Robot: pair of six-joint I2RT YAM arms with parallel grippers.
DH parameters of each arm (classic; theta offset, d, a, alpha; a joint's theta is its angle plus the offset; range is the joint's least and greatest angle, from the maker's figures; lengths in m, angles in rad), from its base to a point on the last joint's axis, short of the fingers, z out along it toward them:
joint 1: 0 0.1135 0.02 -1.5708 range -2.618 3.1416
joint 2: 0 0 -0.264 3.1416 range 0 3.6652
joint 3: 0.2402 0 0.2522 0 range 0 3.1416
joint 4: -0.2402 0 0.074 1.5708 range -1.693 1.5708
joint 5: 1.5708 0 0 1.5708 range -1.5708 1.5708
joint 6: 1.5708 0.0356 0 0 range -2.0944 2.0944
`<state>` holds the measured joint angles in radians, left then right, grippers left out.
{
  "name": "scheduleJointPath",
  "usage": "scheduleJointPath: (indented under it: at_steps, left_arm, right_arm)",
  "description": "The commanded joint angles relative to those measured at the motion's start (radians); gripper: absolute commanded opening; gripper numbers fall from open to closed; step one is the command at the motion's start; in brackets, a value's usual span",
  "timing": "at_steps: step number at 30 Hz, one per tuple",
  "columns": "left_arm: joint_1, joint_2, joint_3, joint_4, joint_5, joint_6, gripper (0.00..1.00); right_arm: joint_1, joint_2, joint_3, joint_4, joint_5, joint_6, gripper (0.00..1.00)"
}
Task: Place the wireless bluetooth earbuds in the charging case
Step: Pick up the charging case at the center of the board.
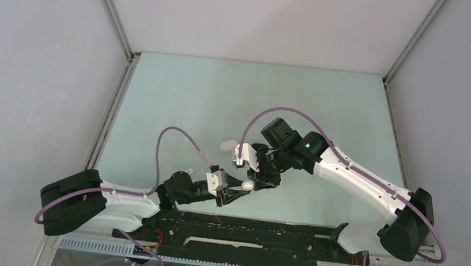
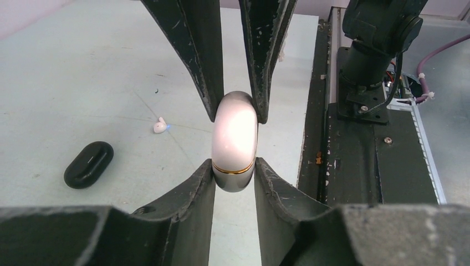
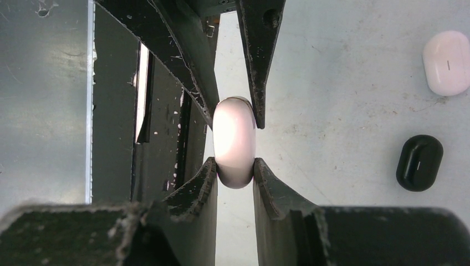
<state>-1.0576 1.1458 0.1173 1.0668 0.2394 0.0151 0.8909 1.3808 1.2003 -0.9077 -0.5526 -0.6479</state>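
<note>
A glossy white pill-shaped charging case [image 2: 235,133] with a thin gold seam is held above the table between both grippers. My left gripper [image 2: 235,166] is shut on its near end. My right gripper [image 3: 234,163] is shut on the opposite end of the same case [image 3: 234,138]. In the top view the case [image 1: 248,185] sits where the two grippers meet. The case looks closed. One tiny white earbud [image 2: 160,127] lies on the table to the left. What looks like another earbud is in view beside my left arm.
A black pill-shaped case [image 2: 88,164] lies on the table near the earbud and also shows in the right wrist view [image 3: 419,162]. Another white case [image 3: 446,62] lies beyond it, also seen from above [image 1: 228,145]. The black base rail [image 1: 242,233] runs along the near edge.
</note>
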Motion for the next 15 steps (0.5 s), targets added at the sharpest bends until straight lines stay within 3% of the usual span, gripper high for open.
scheduleJointPath:
  at_steps: [1, 11, 15]
  left_arm:
    - [-0.002, 0.000, 0.005, 0.054, -0.003, -0.003, 0.36]
    - [-0.001, 0.011, 0.008, 0.053, -0.016, -0.004, 0.37]
    - [-0.001, 0.008, 0.007, 0.055, -0.012, -0.002, 0.24]
  right_arm:
    - [0.006, 0.008, 0.038, 0.026, -0.018, 0.021, 0.16]
    - [0.001, -0.004, 0.051, 0.016, -0.021, 0.024, 0.16]
    - [-0.001, -0.001, 0.051, 0.015, -0.027, 0.027, 0.17]
